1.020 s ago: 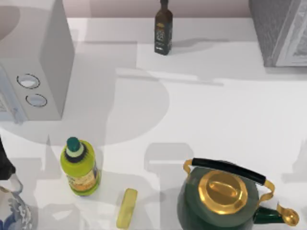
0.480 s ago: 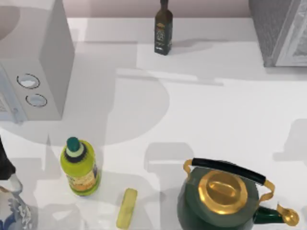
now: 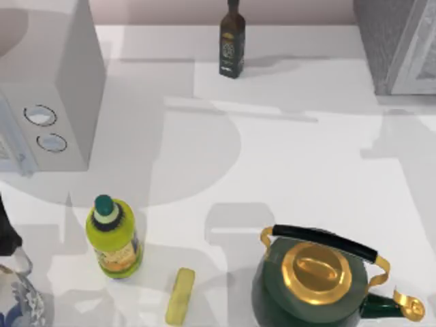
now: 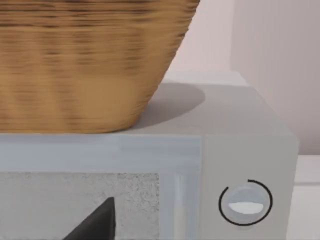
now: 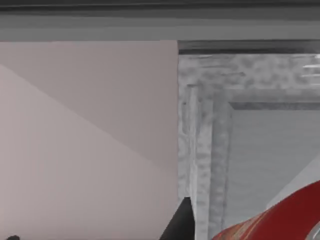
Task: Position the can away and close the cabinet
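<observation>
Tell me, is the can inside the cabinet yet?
Not yet. In the right wrist view the can sits close to the camera, in front of the cabinet, whose framed panel lies beyond it.

Bright, even light; soft grey shadows fall across the white table [image 3: 306, 170].

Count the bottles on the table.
2. A dark bottle stands at the far edge, mid-table; a yellow-green bottle with a teal cap stands near the left, below the white box. Others could be out of frame.
</observation>
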Controlling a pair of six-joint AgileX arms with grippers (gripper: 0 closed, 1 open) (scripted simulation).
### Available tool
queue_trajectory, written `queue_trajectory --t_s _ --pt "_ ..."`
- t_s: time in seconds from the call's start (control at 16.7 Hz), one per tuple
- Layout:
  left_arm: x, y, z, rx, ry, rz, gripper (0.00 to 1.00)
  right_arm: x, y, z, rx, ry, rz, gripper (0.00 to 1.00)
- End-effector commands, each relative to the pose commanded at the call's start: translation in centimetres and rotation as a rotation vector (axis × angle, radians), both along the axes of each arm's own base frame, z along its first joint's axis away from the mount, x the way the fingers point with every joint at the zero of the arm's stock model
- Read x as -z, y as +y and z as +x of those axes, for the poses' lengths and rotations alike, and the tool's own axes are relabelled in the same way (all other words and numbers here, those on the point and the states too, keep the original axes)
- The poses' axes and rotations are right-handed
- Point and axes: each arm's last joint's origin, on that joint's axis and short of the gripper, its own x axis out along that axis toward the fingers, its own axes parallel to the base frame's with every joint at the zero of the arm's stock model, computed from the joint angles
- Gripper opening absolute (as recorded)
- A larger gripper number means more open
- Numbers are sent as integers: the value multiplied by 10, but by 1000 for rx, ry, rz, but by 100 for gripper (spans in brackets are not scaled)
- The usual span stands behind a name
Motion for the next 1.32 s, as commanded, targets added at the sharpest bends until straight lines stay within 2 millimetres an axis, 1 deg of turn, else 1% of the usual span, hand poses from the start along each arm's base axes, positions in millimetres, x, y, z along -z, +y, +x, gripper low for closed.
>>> queue_trajectory --t_s 0.12,0.24,0.36,0.54,0.66,0.78,1.14,1.32 --pt "0 0 0 0 0 0 100 -30 5 19 5 1 -5 0" --pt "0 0 0 0 0 0 100 -55 11 38 15 0 -11 0" --pt "0 0 0 0 0 0 100 -74 15 56 26 0 -15 0" --pt "0 0 0 0 0 0 100 -93 21 79 41 3 -17 0" --pt "0 0 0 0 0 0 100 -99 24 90 49 9 -17 0" --pt "0 0 0 0 0 0 100 -102 26 97 56 15 -17 0" --pt "0 0 0 0 0 0 100 -102 25 99 58 17 -16 0" --pt "0 0 0 0 0 0 100 -106 30 111 37 26 -26 0"
